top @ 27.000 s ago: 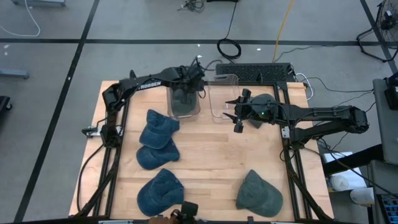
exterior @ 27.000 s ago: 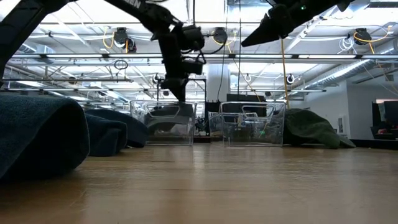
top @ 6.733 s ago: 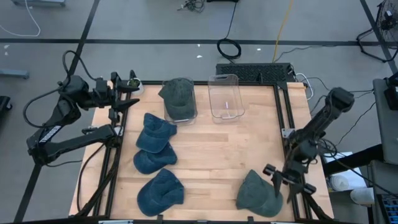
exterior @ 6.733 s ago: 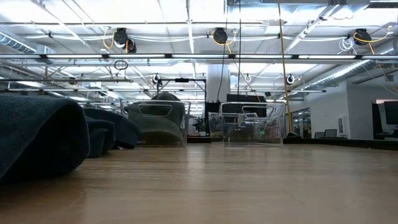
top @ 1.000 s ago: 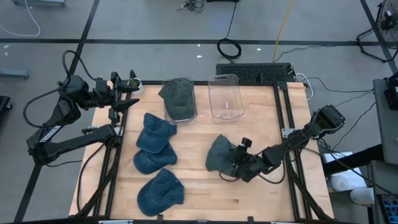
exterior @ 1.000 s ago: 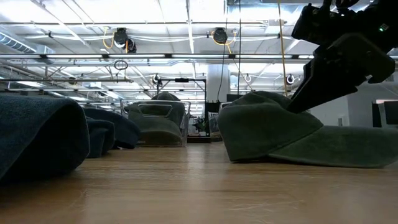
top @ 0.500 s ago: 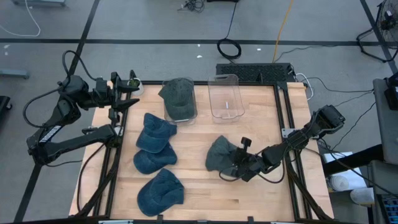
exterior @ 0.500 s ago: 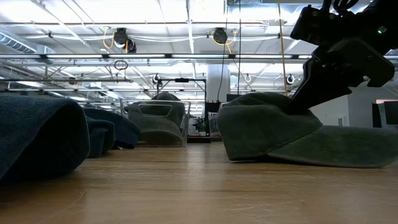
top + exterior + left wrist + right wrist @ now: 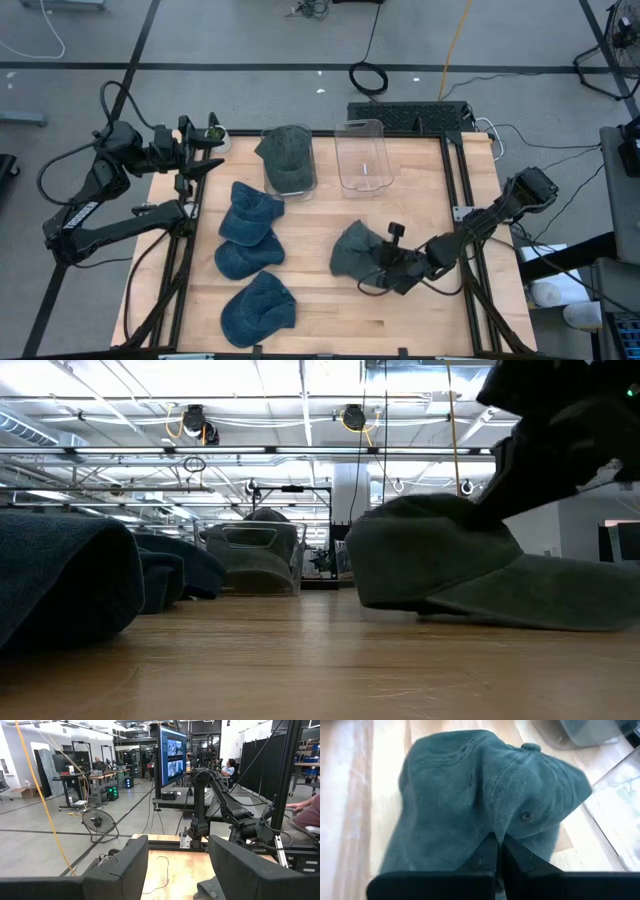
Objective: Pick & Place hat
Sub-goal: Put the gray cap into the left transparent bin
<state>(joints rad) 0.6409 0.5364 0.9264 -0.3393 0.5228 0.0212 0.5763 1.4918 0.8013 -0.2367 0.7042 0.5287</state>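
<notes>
Hat [image 9: 352, 250], a green cap of soft washed cotton with a domed crown, lies mid-table, and the right gripper [image 9: 380, 268] that stood spread a second ago has now pinched a fold of its crown, so the pick looks secured. The empty clear bin [image 9: 363, 165] likely awaits it. The left gripper [image 9: 205, 152] waits spread off the table's far-left corner, beside three blue caps [image 9: 250, 258]

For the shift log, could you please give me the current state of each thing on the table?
Green hat: pinched by right gripper, jaws shut on fabric.
Left bin: holds a green hat.
Right bin: empty.
Blue hats: three, lying on the table.
Left gripper: open, parked off the table's corner.
</notes>
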